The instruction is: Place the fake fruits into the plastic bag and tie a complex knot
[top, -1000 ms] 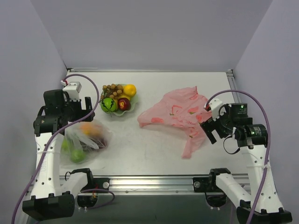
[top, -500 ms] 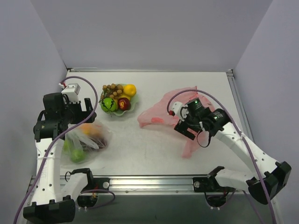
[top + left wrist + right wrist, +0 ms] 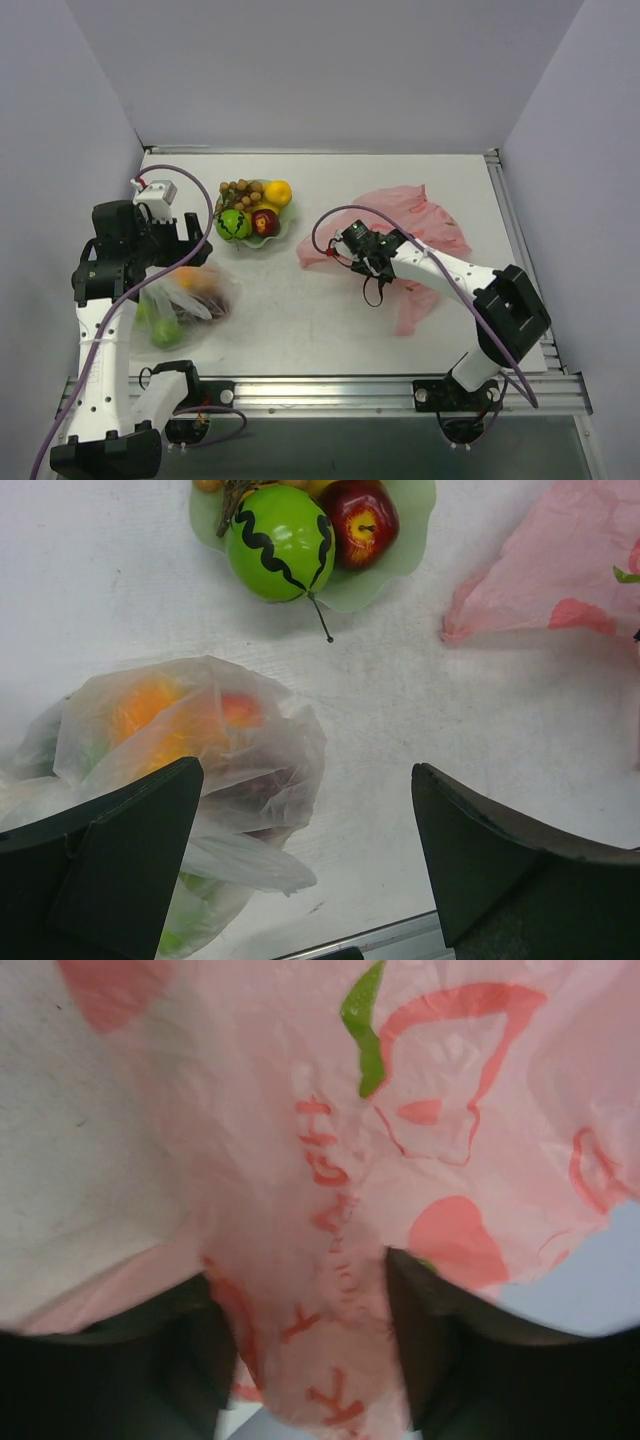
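The fake fruits sit on a pale green plate (image 3: 283,226) at the back left: a green round one (image 3: 232,224), a red apple (image 3: 265,222), a yellow-orange citrus (image 3: 277,192) and a brown grape bunch (image 3: 235,189). The plastic bag (image 3: 425,225), pink with red print, lies crumpled right of centre. My right gripper (image 3: 350,254) reaches over its left part. In the right wrist view a fold of the plastic bag (image 3: 330,1160) fills the half-open gap of that gripper (image 3: 310,1350), not yet pinched. My left gripper (image 3: 305,860) hangs open above the table, near the green fruit (image 3: 278,542) and apple (image 3: 358,520).
A clear colourless bag (image 3: 185,298) holding other fruits lies at the front left, under my left arm; in the left wrist view this clear bag (image 3: 190,740) lies beside the left finger. A metal rail (image 3: 330,385) runs along the near table edge. Grey walls close in three sides.
My right arm swung left from the table's right side across the pink bag, and its jaws began closing over a fold of it. The left arm barely moved and stayed open.
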